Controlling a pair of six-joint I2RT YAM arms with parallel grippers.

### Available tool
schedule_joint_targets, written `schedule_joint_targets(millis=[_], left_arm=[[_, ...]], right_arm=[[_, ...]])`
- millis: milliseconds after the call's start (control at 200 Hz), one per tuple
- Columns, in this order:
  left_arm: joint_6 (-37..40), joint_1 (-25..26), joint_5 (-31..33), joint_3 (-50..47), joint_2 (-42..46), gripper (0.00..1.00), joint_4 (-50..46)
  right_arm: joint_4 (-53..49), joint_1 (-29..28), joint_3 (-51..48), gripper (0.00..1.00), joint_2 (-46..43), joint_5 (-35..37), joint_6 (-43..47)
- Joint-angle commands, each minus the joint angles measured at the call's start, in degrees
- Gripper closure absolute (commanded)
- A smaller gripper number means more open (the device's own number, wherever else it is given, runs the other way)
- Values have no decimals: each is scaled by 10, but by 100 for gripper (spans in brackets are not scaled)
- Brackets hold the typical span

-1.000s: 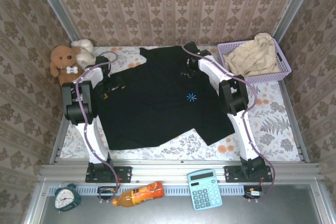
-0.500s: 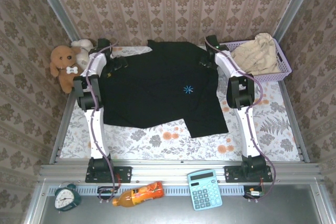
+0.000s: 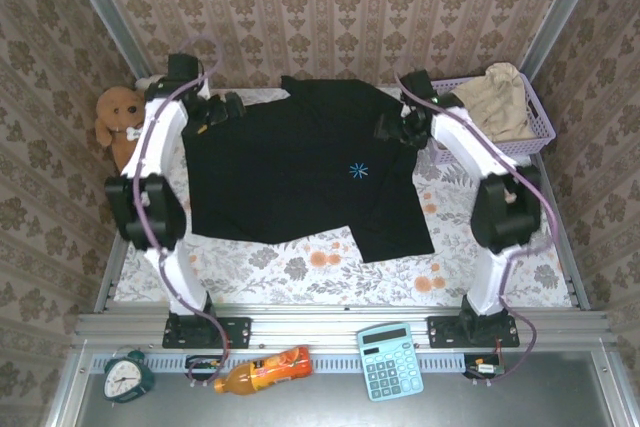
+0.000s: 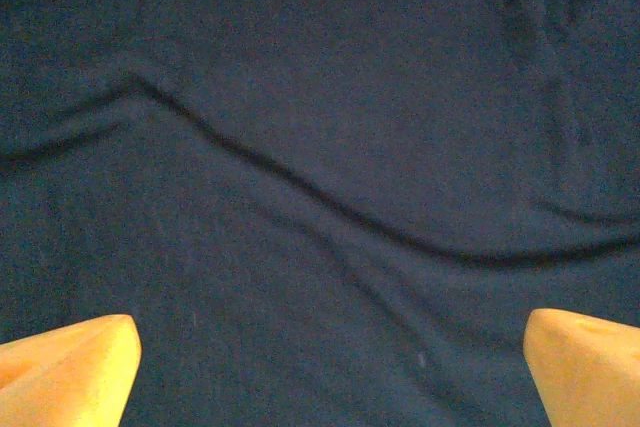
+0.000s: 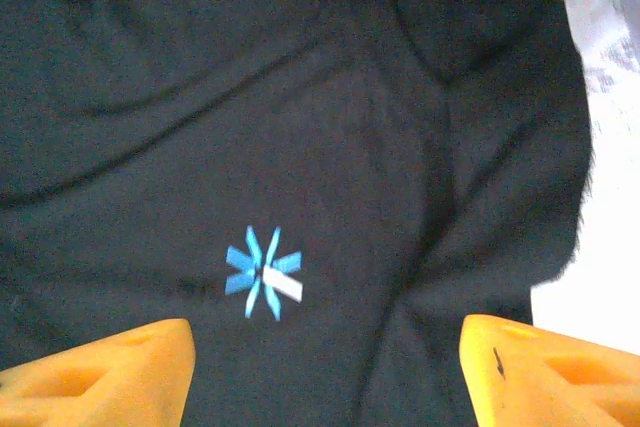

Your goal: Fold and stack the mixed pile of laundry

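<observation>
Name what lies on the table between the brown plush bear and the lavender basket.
The black garment, spread flat, fills that stretch, with the left tool and right tool over its far corners; the top external view shows it.

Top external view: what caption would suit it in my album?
A black shirt spread on the floral table, left gripper and right gripper open over its far corners.

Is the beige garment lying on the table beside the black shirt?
No, the beige garment sits inside the purple basket at the far right corner.
</observation>
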State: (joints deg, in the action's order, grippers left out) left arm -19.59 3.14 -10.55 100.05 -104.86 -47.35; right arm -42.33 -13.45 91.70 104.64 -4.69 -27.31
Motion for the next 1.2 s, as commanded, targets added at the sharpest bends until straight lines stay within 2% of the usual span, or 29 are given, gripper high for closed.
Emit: schedule_joint_targets(millis=[0,85,170,295,535,650,700,795,865,965,1010,1195], left_arm=[[11,8,13,-146,66,2,2],[-7,12,19,-253,132,7,11],[-22,17,60,-331,185,9,2],[-37,25,104,-421,234,14,23],[-50,48,132,-453,182,21,68],[-56,59,132,-457,148,33,88],[-59,63,131,-462,137,34,89],[-61,68,134,-481,135,45,90],[-62,67,138,-495,145,57,92],[-62,67,148,-501,167,89,81],[-63,67,156,-496,180,98,65],[-81,69,190,-506,288,99,-29]], right_arm=[[-9,-8,-128,29,-69,-35,21],[0,-26,-219,30,-122,-21,11],[32,-37,-302,30,-157,-29,-13],[70,-42,-367,31,-173,-49,-42],[100,-52,-397,31,-155,-40,-48],[104,-51,-394,31,-140,-27,-51],[107,-52,-394,31,-136,-24,-57],[113,-52,-396,31,-133,-20,-65],[114,-52,-395,31,-133,-13,-68],[113,-51,-391,31,-138,-9,-69],[114,-51,-390,31,-140,-8,-69],[114,-51,-377,31,-123,1,-72]])
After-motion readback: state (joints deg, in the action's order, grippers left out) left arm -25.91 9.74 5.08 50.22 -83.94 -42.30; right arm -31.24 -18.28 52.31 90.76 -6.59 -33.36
